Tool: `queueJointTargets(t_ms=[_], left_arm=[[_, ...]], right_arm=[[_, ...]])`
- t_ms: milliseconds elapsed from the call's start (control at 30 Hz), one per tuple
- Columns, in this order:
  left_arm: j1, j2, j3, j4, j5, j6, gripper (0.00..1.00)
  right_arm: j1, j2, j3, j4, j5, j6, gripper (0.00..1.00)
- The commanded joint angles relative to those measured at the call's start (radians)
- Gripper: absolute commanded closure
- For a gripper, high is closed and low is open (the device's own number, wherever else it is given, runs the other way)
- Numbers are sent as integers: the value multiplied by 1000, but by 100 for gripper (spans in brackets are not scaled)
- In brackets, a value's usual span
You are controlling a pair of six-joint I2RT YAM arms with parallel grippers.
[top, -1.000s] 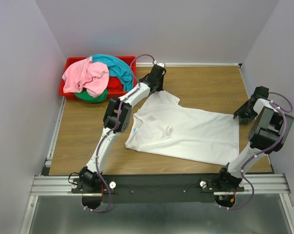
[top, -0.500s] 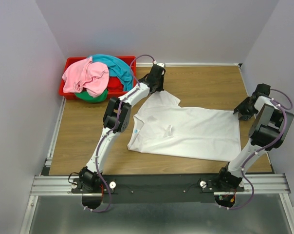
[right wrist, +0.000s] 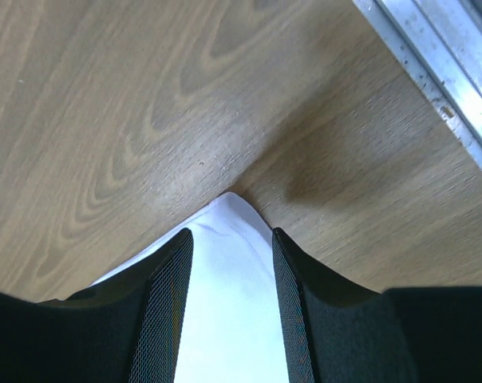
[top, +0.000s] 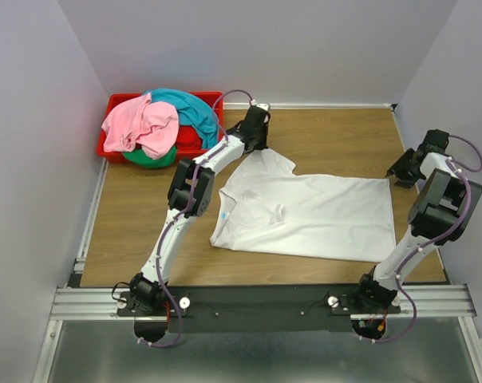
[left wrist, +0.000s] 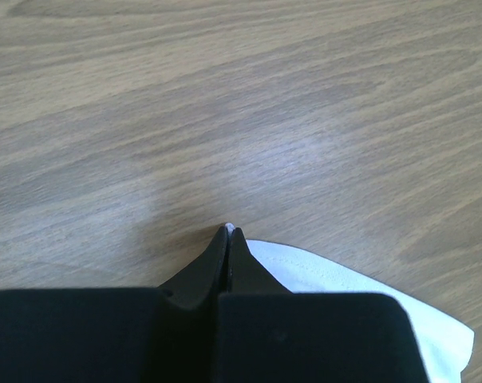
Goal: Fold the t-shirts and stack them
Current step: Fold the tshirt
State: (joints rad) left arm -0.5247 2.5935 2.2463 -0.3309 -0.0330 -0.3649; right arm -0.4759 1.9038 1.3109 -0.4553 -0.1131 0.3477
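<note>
A white t-shirt (top: 313, 215) lies spread flat on the wooden table (top: 137, 207). My left gripper (top: 259, 148) (left wrist: 228, 230) is shut on the edge of its far sleeve (left wrist: 345, 275), a sliver of white showing at the tips. At the right, my right gripper (top: 402, 171) (right wrist: 229, 233) stands open low over the table. The shirt's far right corner (right wrist: 225, 303) lies flat between its fingers, poking past them. A pink t-shirt (top: 141, 124), a teal one (top: 189, 108), a green one (top: 149, 159) and a red one (top: 189, 140) are heaped at the back left.
The heaped shirts fill a red plastic bin (top: 113, 102) in the back left corner. Walls close the table on three sides. A metal rail (right wrist: 440, 72) runs along the right edge, close to my right gripper.
My right gripper has moved farther back. The white shirt's right edge has shifted back with it. The left arm has hardly moved.
</note>
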Motion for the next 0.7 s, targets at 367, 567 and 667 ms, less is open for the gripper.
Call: queueJointTargets(t_ms=[367,567,667], left_arm=[[5,-55,-24,-30,24,0,100],[5,-53,-19,-34,25,1,100],[5,-50,-4,-31,28,3,100]], right_arm=[[-13,89,30,26,-89,-47,49],[-13,124,39,29,-94,-49,58],[-13,135,44,27,-112,-49,72]])
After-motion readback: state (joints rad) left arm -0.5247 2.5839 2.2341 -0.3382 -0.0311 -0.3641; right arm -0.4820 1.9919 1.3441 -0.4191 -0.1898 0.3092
